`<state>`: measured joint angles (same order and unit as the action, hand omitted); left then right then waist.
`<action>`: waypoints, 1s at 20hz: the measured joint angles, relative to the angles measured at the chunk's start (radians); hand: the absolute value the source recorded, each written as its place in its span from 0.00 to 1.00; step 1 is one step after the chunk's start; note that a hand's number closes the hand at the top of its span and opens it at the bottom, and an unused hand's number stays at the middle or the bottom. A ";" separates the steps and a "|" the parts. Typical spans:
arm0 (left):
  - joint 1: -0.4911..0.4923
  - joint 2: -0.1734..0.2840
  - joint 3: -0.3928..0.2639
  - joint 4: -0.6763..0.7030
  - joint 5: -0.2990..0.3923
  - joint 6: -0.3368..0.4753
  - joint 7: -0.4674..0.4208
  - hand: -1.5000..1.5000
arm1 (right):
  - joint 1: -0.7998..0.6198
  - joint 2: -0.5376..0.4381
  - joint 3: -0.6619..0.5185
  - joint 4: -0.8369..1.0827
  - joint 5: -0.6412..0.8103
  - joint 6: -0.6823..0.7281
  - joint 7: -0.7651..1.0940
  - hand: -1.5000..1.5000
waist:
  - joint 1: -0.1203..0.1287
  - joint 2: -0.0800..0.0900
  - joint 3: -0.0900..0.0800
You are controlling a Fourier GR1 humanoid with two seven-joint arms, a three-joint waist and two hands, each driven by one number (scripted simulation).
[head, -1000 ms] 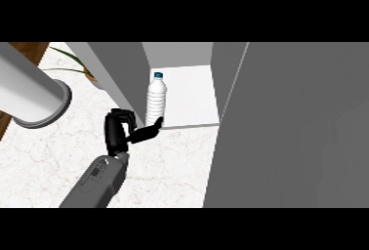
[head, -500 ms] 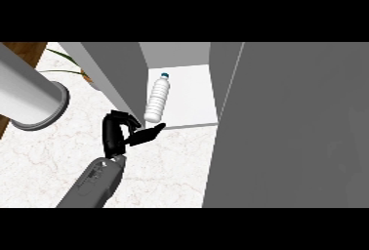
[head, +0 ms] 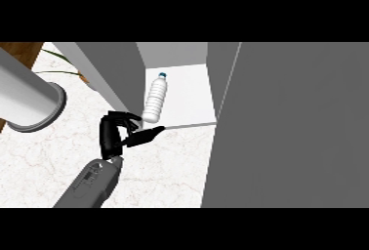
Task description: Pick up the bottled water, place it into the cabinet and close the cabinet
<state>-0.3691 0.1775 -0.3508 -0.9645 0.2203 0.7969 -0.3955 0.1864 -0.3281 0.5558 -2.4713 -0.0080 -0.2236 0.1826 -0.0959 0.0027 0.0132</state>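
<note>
1. Since a second ago, head view: bottled water (head: pixel 155 100) has gone deeper, now lying on its side on the cabinet (head: pixel 189 93) floor; the hand (head: pixel 119 134), fingers relaxed and empty, has drawn back just below it.
2. Placement looks done; door (head: pixel 296 127) unclosed.
3. Marbled worktop (head: pixel 166 171); grey cylinder (head: pixel 29 100) at left.
</note>
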 measured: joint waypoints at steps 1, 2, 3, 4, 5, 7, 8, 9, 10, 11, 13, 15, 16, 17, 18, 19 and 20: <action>0.004 -0.001 0.002 -0.008 0.010 -0.006 0.005 0.00 | 0.000 0.001 0.001 0.001 0.000 0.002 -0.002 0.00 | -0.001 0.001 -0.001; 0.009 -0.003 0.005 -0.017 0.020 -0.008 0.006 0.00 | -0.001 0.000 0.000 0.001 -0.001 0.004 -0.003 0.00 | -0.003 0.001 -0.002; 0.015 -0.003 0.005 -0.025 0.029 -0.019 0.006 0.00 | -0.001 0.001 0.001 0.001 -0.001 0.005 -0.005 0.00 | -0.005 0.002 -0.003; 0.020 -0.001 0.005 -0.034 0.038 -0.033 0.008 0.00 | 0.000 0.001 0.000 0.001 -0.002 0.007 -0.004 0.00 | -0.006 0.003 -0.004; 0.028 0.001 0.005 -0.045 0.050 -0.050 0.007 0.00 | 0.000 0.001 0.000 0.001 -0.002 0.008 -0.005 0.00 | -0.008 0.003 -0.005; 0.040 0.010 0.000 -0.067 0.073 -0.096 0.010 0.00 | 0.000 0.003 0.002 0.004 -0.003 0.008 -0.007 0.00 | -0.008 0.005 -0.007; 0.048 0.011 -0.003 -0.077 0.083 -0.116 0.006 0.00 | -0.003 0.005 0.002 0.004 -0.003 0.008 -0.007 0.00 | -0.009 0.006 -0.009; 0.052 0.014 -0.002 -0.085 0.096 -0.137 0.006 0.00 | -0.003 0.003 0.000 0.005 -0.003 0.011 -0.008 0.00 | -0.010 0.007 -0.009; 0.056 0.017 -0.001 -0.092 0.109 -0.159 0.009 0.00 | -0.003 0.002 0.000 0.005 -0.003 0.013 -0.009 0.00 | -0.010 0.007 -0.010; 0.060 0.019 -0.001 -0.098 0.120 -0.177 0.010 0.00 | -0.001 0.001 -0.001 0.005 -0.004 0.014 -0.010 0.00 | -0.010 0.007 -0.011; 0.067 0.020 0.000 -0.108 0.139 -0.209 0.011 0.00 | 0.001 0.000 -0.001 0.004 -0.003 0.015 -0.012 0.00 | -0.010 0.007 -0.012; 0.069 0.017 -0.001 -0.116 0.161 -0.243 0.017 0.00 | 0.003 -0.001 -0.004 0.006 -0.003 0.016 -0.014 0.00 | -0.004 0.008 -0.013; 0.067 0.014 0.001 -0.117 0.171 -0.259 0.018 0.00 | 0.003 -0.002 -0.008 0.005 -0.003 0.015 -0.013 0.00 | -0.001 0.009 -0.014; 0.068 0.012 0.000 -0.120 0.183 -0.278 0.023 0.00 | 0.004 -0.004 -0.014 0.004 -0.003 0.016 -0.013 0.00 | 0.004 0.009 -0.014; 0.069 0.007 -0.002 -0.124 0.191 -0.289 0.024 0.00 | 0.003 -0.005 -0.014 0.004 -0.003 0.016 -0.009 0.00 | 0.009 0.008 -0.015; 0.070 0.003 -0.003 -0.128 0.202 -0.303 0.028 0.00 | 0.001 -0.003 -0.014 0.005 -0.001 0.013 -0.007 0.00 | 0.014 0.009 -0.016; 0.071 -0.002 -0.006 -0.134 0.213 -0.322 0.031 0.00 | -0.001 -0.003 -0.016 0.005 0.000 0.012 -0.006 0.00 | 0.020 0.008 -0.017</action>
<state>-0.2983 0.1753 -0.3567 -1.0985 0.4330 0.4749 -0.3650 0.1859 -0.3312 0.5397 -2.4667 -0.0082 -0.2111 0.1767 -0.0762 0.0108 -0.0040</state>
